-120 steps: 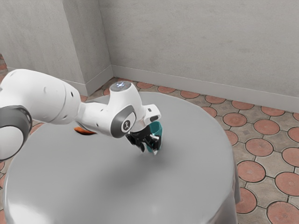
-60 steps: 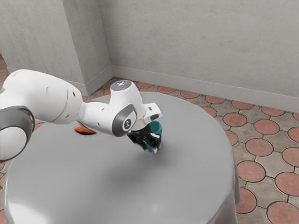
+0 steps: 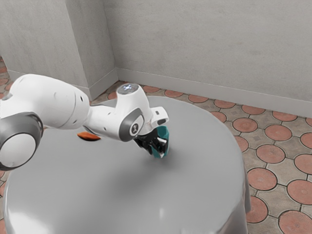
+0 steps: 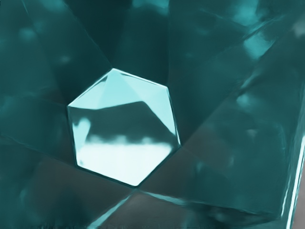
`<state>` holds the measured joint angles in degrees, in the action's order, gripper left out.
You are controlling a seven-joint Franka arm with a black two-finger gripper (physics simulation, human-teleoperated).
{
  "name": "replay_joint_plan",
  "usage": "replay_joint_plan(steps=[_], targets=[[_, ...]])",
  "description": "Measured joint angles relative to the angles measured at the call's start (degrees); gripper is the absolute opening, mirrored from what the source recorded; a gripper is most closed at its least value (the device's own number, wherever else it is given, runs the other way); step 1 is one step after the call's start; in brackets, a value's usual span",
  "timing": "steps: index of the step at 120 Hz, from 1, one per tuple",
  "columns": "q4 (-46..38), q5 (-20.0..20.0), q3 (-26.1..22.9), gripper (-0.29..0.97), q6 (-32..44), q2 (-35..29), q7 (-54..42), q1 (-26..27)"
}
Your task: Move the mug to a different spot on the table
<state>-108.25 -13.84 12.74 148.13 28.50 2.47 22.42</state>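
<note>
My tool (image 3: 157, 146) is closed on the teal faceted mug (image 3: 162, 138). In the exterior view its black fingers stand on either side of the teal body, low over the round grey tabletop (image 3: 97, 195). So the mug lies nowhere off to a side of the tool. It is in the grip, directly beneath my hand.

The wrist view looks straight down into the cup (image 4: 125, 129), along its sloping inner walls to the pale six-sided floor. From that I judge the mug's long axis runs nearly in line with my hand, mouth toward me. In the exterior view the hand is tilted, and the cup with it.

The coming move turns on whether the base is clear of the surface, and this I cannot make out. The fingers and the mug's own shadow cover the gap under it.

I cannot find the handle in either view. I also cannot tell whether the fingers pinch one wall or span the whole body.

Back along my arm from the tool, a flat orange object (image 3: 89, 137) lies on the tabletop, almost wholly in view just below my forearm, its long oval shape showing.
</note>
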Motion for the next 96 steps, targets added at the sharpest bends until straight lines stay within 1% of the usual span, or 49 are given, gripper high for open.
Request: replay_joint_plan(steps=[25, 41, 51, 71, 96], targets=[[0.2, 0.0, 0.0, 0.23, 0.0, 0.4, -0.6, 0.1], [0.2, 0.0, 0.0, 0.17, 0.1, 0.4, -0.8, 0.1], [0.2, 0.2, 0.0, 0.16, 0.1, 0.4, -0.8, 0.1], [0.2, 0.4, 0.0, 0.1, 0.1, 0.3, -0.8, 0.1], [0.0, 0.5, 0.0, 0.06, 0.1, -1.7, -0.7, 0.2]])
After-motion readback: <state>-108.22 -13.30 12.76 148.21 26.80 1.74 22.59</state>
